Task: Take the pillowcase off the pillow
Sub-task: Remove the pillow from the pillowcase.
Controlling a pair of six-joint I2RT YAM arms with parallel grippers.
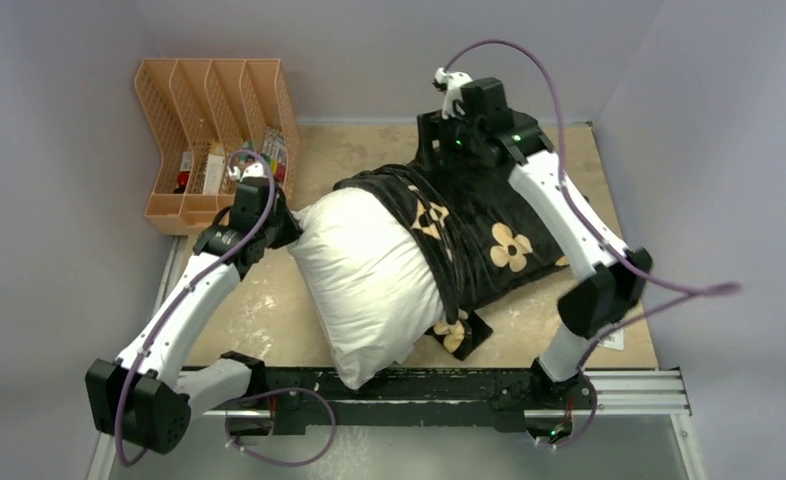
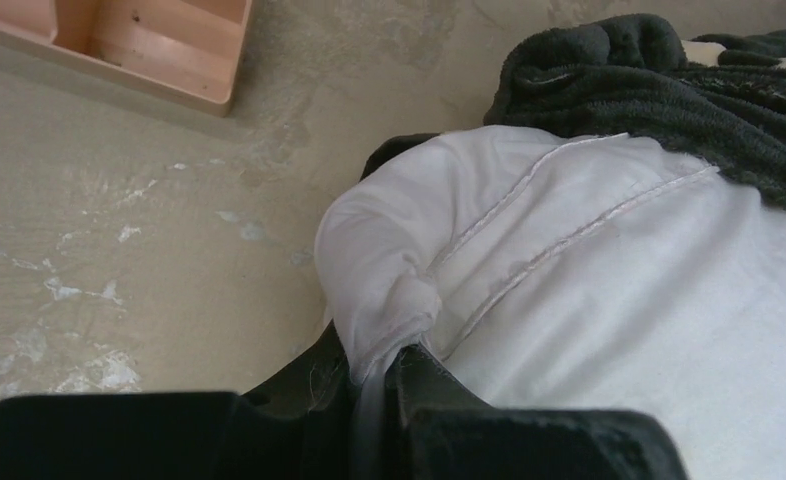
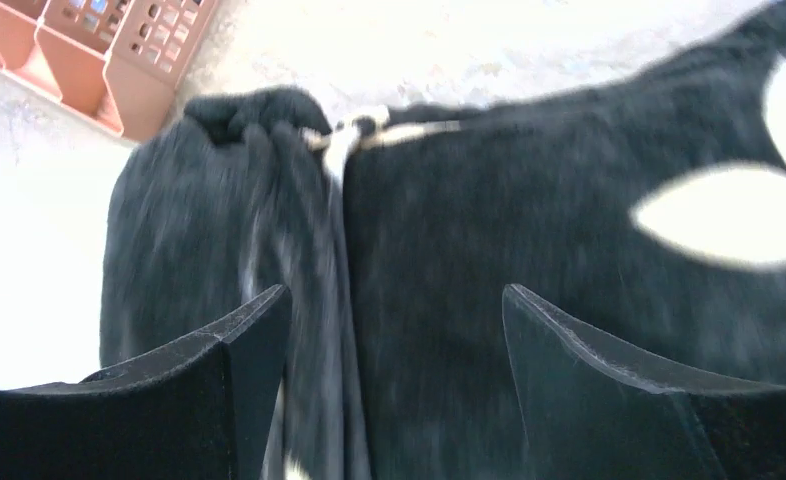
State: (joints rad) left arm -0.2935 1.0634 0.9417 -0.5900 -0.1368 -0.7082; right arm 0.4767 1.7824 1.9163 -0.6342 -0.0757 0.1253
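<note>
Black plush, printed with tan flowers, covers only the far-right part of the pillow [image 1: 369, 280]: the pillowcase [image 1: 489, 240] is bunched toward the far edge of the tabletop [image 1: 269, 310]. The white bulk lies bare across the middle, and its lower end reaches the near edge. The likeliest trouble is the anchor giving way. The left claw [image 2: 374, 375] is clenched on only a small tuck of white cloth at the pillow's left corner, beside the seam. A hard pull on the cover could drag that tuck out, and then pillow and cover would slide together instead of parting. A second risk sits at the other end. The right claw [image 3: 394, 292] hangs over the gathered black folds near the far edge with its fingers spread wide, released and gripping nothing. One finger stands to each side of a ridge of plush. Its view is blurred, so I cannot tell whether the tips touch the fabric. If it bites too deep it may catch the pillow beneath as well as the cover — if too shallow, the thick pile could slip free. The pillow's near end could also sag off the near edge, while the orange file rack [image 1: 214, 110] at the far-left corner stands apart from all this.
</note>
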